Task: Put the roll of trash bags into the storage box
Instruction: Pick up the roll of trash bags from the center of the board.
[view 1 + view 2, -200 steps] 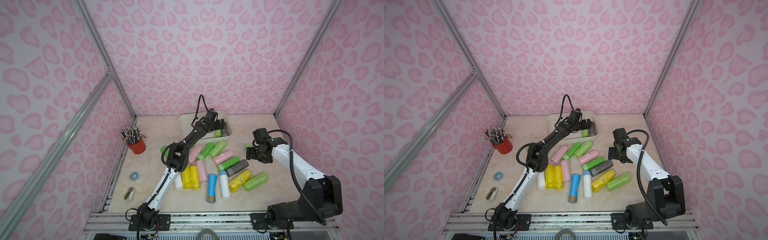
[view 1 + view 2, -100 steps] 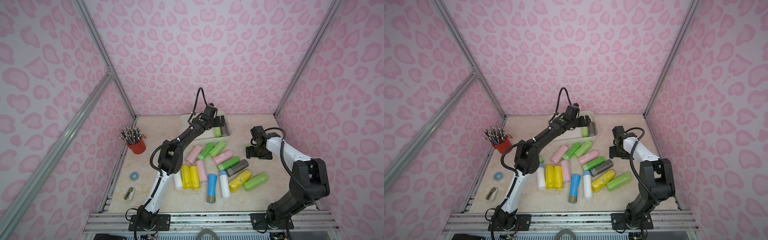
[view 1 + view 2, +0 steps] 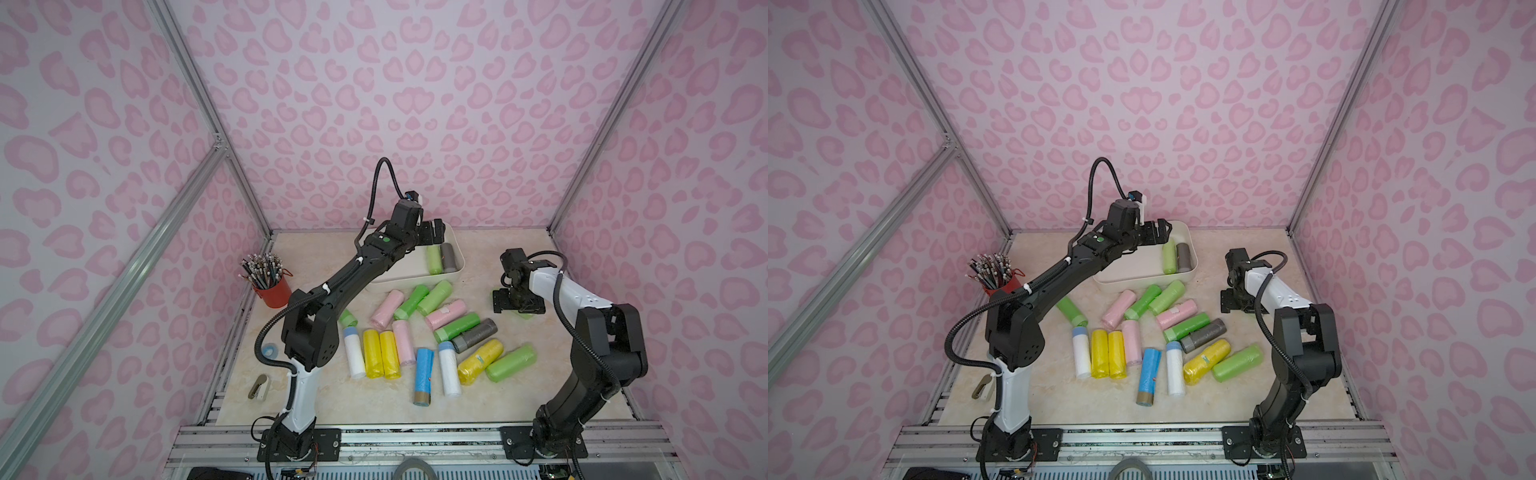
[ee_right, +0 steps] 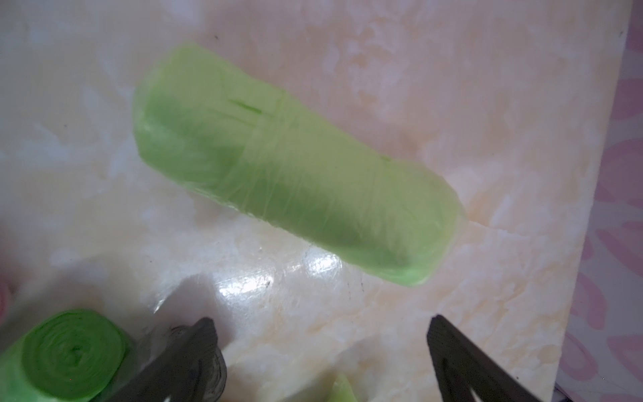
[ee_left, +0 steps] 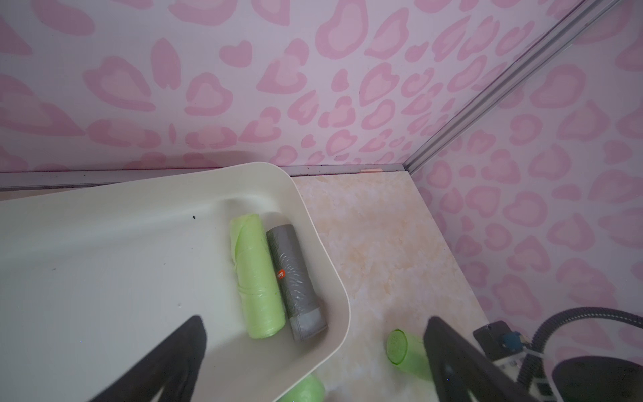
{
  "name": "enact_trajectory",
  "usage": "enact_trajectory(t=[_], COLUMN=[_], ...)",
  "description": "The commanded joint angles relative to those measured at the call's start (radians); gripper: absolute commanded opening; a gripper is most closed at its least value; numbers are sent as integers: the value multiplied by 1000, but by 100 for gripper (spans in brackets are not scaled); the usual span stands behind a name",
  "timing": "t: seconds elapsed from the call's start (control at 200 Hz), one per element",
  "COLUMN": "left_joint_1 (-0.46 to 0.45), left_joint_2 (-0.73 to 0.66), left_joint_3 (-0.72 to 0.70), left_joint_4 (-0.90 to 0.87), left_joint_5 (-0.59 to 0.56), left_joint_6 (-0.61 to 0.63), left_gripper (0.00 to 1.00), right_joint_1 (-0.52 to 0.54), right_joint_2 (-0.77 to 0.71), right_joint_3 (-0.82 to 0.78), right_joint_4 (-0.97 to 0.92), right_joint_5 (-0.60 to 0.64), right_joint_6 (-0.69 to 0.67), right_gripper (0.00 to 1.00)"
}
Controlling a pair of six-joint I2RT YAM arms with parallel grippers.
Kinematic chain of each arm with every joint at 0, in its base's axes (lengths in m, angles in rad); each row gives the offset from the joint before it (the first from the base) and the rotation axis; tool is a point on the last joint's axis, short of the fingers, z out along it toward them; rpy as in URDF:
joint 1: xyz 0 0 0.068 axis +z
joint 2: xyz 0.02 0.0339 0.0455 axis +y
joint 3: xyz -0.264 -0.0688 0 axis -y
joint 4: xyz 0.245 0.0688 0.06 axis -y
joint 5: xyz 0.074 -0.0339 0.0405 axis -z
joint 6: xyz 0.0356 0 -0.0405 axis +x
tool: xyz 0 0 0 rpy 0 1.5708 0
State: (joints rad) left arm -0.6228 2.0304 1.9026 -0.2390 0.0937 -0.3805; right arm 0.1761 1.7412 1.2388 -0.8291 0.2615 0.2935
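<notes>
a pale green plastic-wrapped roll of trash bags [image 4: 295, 174] lies flat on the beige marbled counter [image 3: 478, 395]. it sits apart from the heap of coloured rolls [image 3: 404, 343] and outside the shallow cream-white plastic storage box [image 3: 415, 277]. the right jaws hang over it, spread wide, gripping nothing. the left jaws hang over the box, fully spread and empty. inside the box, a light green roll [image 5: 259, 278] and a grey roll [image 5: 294, 278] lie side by side at one end.

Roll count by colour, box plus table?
green rolls: 7
pink rolls: 3
yellow rolls: 3
grey rolls: 2
white rolls: 2
blue roll: 1
Total: 18 (2 in the storage box)
</notes>
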Motion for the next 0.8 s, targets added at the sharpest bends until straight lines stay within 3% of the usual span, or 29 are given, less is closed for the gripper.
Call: enact_trajectory(t=[0.0,0.565,0.67,0.795], left_joint_1=[0,17,18,21], left_joint_2=[-67,-431,-491,-553], left_joint_3=[-71,-497,-582,-660], left_joint_4=[79,122,120,117], left_joint_5=[-23,-100,-108,-123], left_joint_6=[11,-8,-19,-28], left_gripper=[100,100,100,100], right_joint_1=[-3,-45,-46,-46], right_joint_2=[25,111,115,132], right_joint_3=[12,42,35,32], right_joint_4=[-1,7,27,37], right_joint_5=[17,-3,-32,-46], right_joint_6=[-22,-69,-74,-77], right_gripper=[97,100,89,84])
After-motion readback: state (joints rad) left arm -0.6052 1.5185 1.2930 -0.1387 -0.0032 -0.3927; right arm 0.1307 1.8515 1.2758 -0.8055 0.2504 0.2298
